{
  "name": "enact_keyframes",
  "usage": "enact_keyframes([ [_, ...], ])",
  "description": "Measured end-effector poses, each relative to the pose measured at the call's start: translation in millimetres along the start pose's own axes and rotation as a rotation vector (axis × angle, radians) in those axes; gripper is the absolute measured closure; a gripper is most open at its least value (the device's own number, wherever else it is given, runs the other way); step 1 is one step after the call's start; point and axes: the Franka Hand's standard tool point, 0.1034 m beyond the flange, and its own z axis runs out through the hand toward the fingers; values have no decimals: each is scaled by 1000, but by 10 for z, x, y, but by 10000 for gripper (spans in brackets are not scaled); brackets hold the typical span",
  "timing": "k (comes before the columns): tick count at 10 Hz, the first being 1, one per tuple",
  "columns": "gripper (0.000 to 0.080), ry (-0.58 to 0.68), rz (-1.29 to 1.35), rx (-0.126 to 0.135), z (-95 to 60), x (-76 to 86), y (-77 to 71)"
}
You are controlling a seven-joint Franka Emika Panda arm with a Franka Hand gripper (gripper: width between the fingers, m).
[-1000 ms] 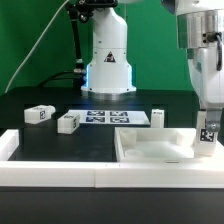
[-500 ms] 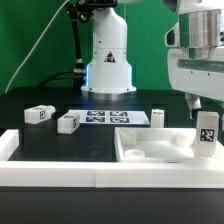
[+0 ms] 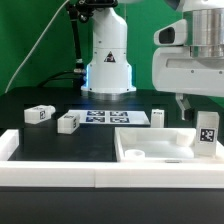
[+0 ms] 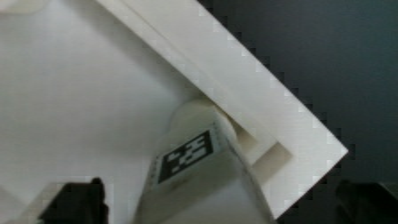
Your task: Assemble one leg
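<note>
**Ana:** Starting at the exterior view's left, one loose leg (image 3: pixel 40 114) lies on the dark bench (image 3: pixel 25 135) with a second loose leg (image 3: pixel 68 122) just beside it. Next comes the marker board (image 3: pixel 112 118), then a third leg (image 3: pixel 158 118) upright behind the square piece (image 3: pixel 165 150).

**Ben:** And far right is the one that matters. The leg (image 3: pixel 207 134) stands upright at the square piece's right corner. The pincer (image 3: pixel 200 103) hangs just above it, spread wide and holding nothing.

**Ana:** The wrist view agrees. The dark fingertips (image 4: pixel 80 200) sit well off to either side, and the tagged leg is between them, untouched.

**Ben:** So I'd say it's placed but not fastened. To do this well, come straight down, centre the leg between the jaws and close gently. Any twist should go round the leg's own axis so it doesn't tip.

**Ana:** What about the edges?

**Ben:** It's tight. The raised rim runs close by the leg on the corner sides, so a sideways nudge could knock it over. The white rail (image 3: pixel 60 165) guards the front of the bench.

**Ana:** And the free room?

**Ben:** Straight up, and over the middle of the square piece. The bare bench to the left is well apart from all this.
</note>
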Motion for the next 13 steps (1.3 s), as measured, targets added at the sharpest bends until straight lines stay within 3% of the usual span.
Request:
enact_keyframes([
  [6,150,8,-598,-36,3,60,81],
  [8,150,8,-620,-39,3,59,80],
  [10,412,9,-619,-39,3,62,83],
  [11,412,9,-610,-39,3,61,81],
  [12,510,9,-577,-39,4,59,82],
  [13,510,9,-578,-39,4,62,85],
])
